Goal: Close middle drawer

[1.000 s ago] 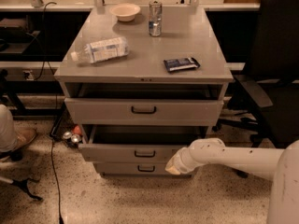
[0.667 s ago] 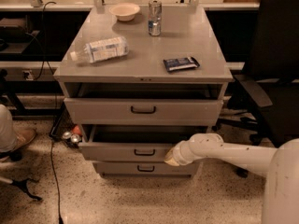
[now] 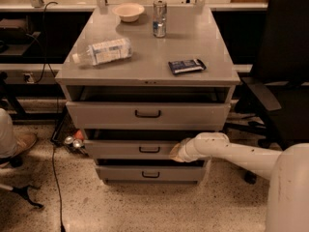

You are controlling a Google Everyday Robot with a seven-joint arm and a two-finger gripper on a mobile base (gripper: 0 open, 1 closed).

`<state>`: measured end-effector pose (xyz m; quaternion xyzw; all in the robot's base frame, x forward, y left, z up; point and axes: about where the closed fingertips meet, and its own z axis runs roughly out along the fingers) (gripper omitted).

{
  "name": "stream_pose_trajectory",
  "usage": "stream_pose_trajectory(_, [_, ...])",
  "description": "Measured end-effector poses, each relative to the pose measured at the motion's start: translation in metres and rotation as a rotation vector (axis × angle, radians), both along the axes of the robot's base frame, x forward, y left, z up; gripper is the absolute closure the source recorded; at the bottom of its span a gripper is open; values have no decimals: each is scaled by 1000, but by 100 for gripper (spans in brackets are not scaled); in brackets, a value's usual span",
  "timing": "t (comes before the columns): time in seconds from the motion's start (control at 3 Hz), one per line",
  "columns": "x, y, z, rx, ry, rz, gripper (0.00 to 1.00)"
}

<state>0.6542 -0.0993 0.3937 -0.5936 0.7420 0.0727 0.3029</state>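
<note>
The middle drawer (image 3: 130, 149) is the grey front with a small dark bar handle (image 3: 149, 150), between a taller top drawer (image 3: 147, 114) and a lower look-alike drawer (image 3: 149, 173). It stands only slightly out, with a thin dark gap above its front. My gripper (image 3: 177, 153) is at the end of the white arm (image 3: 231, 153) that reaches in from the right. It presses against the right part of the middle drawer's front, right of the handle.
On the cabinet top (image 3: 145, 71) lie a plastic bottle (image 3: 101, 51), a bowl (image 3: 128, 11), a can (image 3: 159, 18) and a dark snack packet (image 3: 187, 65). A black office chair (image 3: 282, 81) stands to the right. Cans (image 3: 72, 141) and a cable (image 3: 55, 178) lie on the floor at the left.
The arm has pushed leftward and inward against the middle drawer's front. The drawer has slid further in, and the dark gap above it has narrowed.
</note>
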Motion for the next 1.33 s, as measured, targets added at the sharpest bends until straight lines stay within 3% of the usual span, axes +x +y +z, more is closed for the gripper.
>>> stream_pose_trajectory(0.33, [8,-8,6,-23,-37,2,100])
stream_pose_trajectory(1.33, [6,-7,6,-23,-37,2,100])
